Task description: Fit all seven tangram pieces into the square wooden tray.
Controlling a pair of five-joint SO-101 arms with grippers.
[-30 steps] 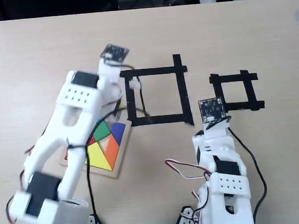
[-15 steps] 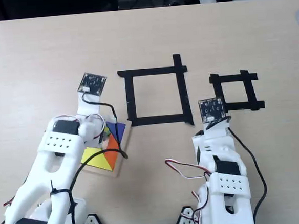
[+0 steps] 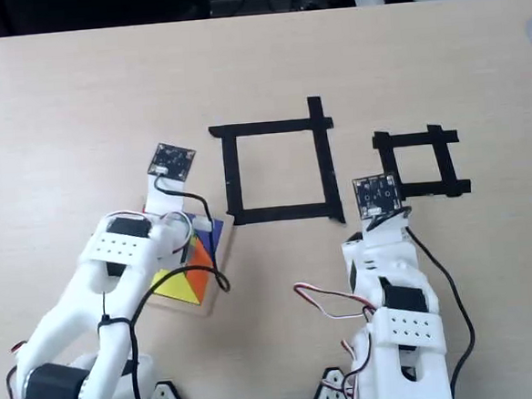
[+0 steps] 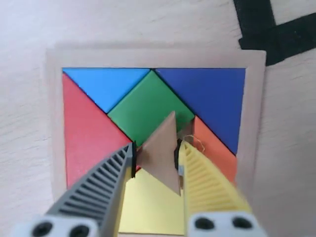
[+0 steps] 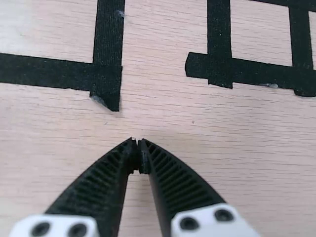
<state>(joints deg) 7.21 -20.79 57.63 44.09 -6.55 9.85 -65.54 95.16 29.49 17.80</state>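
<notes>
Toward the surface's front-left corner, over the tray, the left gripper clasps a tan triangle — the right gripper's fingers are clenched, empty.

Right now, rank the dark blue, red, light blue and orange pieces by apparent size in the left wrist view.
Largest, alike: dark blue piece, red piece.
Then light blue piece.
Smallest: orange piece, partly behind the left claw, so unsure.

High view looks down over the table; wrist views face it closely, left sharing the tray.
</notes>
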